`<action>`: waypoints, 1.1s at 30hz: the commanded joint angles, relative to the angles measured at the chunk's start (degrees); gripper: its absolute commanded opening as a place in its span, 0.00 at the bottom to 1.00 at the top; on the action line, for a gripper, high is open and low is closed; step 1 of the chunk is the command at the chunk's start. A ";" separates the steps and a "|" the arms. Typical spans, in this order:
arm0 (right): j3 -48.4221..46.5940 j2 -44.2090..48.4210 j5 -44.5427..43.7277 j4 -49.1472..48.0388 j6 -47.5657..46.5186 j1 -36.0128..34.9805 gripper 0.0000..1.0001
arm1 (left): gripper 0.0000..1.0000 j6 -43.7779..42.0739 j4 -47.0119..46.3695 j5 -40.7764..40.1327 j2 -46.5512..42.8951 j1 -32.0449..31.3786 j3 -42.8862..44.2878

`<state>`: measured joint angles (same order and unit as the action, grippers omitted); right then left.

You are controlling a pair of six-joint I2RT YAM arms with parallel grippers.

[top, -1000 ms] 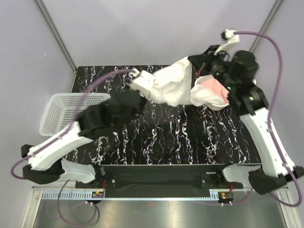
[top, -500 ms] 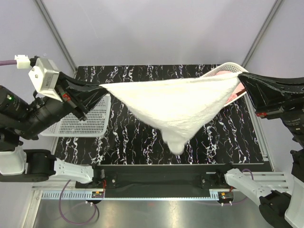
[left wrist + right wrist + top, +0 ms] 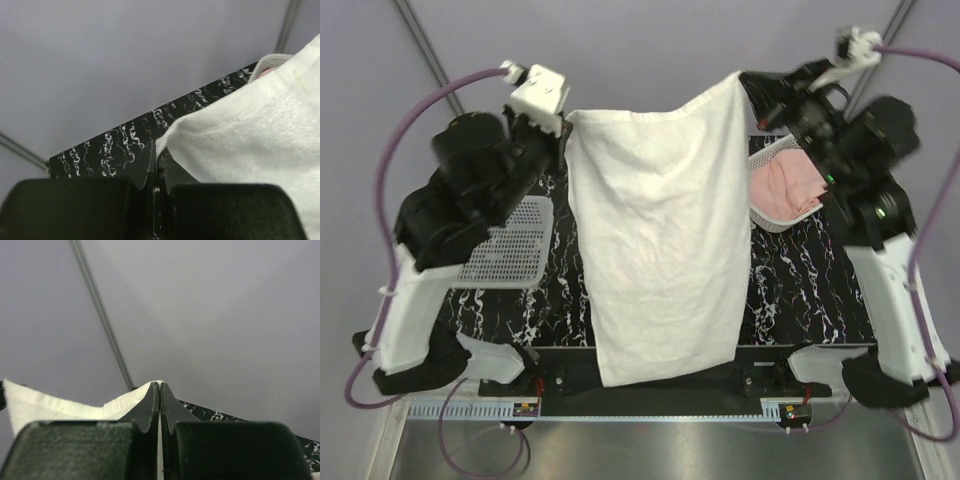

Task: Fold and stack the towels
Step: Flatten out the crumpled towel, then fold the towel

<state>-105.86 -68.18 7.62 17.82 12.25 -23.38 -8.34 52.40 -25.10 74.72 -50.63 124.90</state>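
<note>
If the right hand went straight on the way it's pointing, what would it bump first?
Probably the grey wall; past the right hand, only the white towel corner it pinches shows nearer. How far is unclear.

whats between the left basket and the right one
The white towel hangs between the left basket and the right basket, seen in the top view.

Black marbled table (image 3: 798,292), white mesh basket (image 3: 510,255) at left, grey walls (image 3: 650,50)
</note>
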 commanded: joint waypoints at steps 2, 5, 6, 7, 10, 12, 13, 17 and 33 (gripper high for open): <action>-4.07 -16.43 -3.59 -6.21 -5.22 1.40 0.00 | 0.00 -0.54 -8.61 8.49 9.54 13.67 -0.28; -12.06 -27.50 -0.06 -8.33 -4.52 4.38 0.00 | 0.00 -2.81 -13.54 9.37 19.21 20.21 4.20; -17.22 -32.84 0.20 -8.42 -4.69 5.00 0.00 | 0.00 -3.00 -14.69 10.24 23.67 21.79 7.43; -20.05 -35.68 0.81 -8.25 -4.78 6.22 0.00 | 0.00 -2.56 -16.96 12.77 25.81 23.46 9.03; -30.95 -45.44 5.11 -7.02 -2.34 9.74 0.00 | 0.00 -0.19 -19.35 16.65 32.67 29.17 14.57; -36.83 -51.31 9.33 -6.05 -0.13 11.07 0.00 | 0.00 -0.71 -21.46 18.06 35.22 31.38 13.80; -37.57 -52.65 10.56 -5.96 1.18 11.59 0.00 | 0.00 -1.15 -22.42 20.16 35.49 31.82 12.66; -29.78 -53.72 15.23 -12.34 2.16 12.74 0.00 | 0.00 -2.64 -28.14 23.61 35.85 33.05 0.99; 7.30 -44.42 19.19 -21.69 -3.46 14.50 0.00 | 0.00 -6.43 -27.79 25.19 31.19 30.51 -22.58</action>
<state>-103.50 -120.55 26.22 2.50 11.44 -9.37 -13.76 27.68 -0.60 112.01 -19.11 105.80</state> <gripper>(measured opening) 0.011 0.021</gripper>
